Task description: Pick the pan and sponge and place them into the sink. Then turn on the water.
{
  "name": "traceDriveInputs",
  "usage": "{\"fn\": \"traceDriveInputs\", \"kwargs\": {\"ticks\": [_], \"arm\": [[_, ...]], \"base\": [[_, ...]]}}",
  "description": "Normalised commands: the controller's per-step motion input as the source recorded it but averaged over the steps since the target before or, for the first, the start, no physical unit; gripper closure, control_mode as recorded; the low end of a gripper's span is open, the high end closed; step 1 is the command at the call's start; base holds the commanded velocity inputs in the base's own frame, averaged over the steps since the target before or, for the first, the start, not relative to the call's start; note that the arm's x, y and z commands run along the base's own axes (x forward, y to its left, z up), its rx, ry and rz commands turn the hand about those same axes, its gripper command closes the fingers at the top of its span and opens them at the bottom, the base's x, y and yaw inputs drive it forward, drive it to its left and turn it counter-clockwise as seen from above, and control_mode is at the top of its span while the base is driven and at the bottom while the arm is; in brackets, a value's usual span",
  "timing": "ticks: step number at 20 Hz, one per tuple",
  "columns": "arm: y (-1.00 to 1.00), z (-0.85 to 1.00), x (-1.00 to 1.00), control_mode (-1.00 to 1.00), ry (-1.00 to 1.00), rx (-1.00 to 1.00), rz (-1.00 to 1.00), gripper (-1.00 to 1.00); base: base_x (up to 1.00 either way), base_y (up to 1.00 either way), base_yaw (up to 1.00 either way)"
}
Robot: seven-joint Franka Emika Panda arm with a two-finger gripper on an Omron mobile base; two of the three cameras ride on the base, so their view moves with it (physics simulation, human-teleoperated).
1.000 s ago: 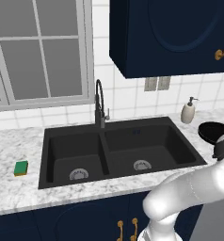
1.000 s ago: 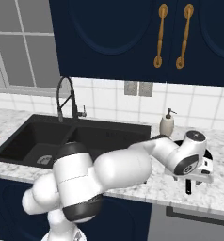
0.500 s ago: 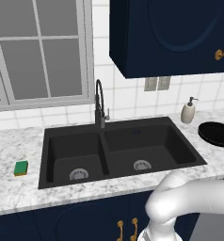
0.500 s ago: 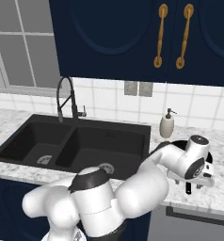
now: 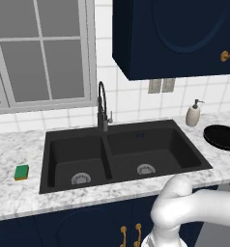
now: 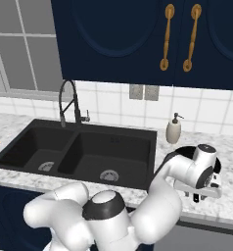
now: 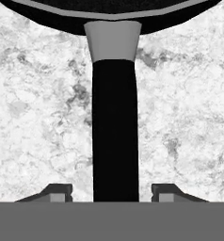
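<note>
Between the jaws, w/ gaps both sides, the pan handle's centred; gripper not clamped yet, should be squeezed evenly b4 lifting

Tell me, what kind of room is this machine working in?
A kitchen, by the look of it, though computer-drawn: a black double sink with a tall faucet set in a marble counter, navy cabinets above, and a frying pan nearby.

We see the black pan on the marble counter right of the double-basin sink, the soap dispenser behind it, and the green sponge far left of the sink.
</note>
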Motion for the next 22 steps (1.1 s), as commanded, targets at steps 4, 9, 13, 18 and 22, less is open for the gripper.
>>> {"fn": "traceDriveInputs", "kwargs": {"ticks": [4,9,13,18,22], "arm": [[0.0,0.0,0.0,-1.0,0.0,0.0,0.0,1.0],[0.04,0.05,0.0,-1.0,0.0,0.0,0.0,1.0],[0.27,0.26,-0.19,-1.0,-0.19,0.0,-0.01,1.0],[0.73,0.22,-0.44,-1.0,-0.21,-0.04,0.02,1.0],[1.0,0.21,-0.2,-1.0,-0.01,-0.13,0.14,1.0]], "base": [[0.0,0.0,0.0],[0.0,0.0,0.0],[0.0,0.0,0.0],[0.0,0.0,0.0],[0.0,0.0,0.0]]}}
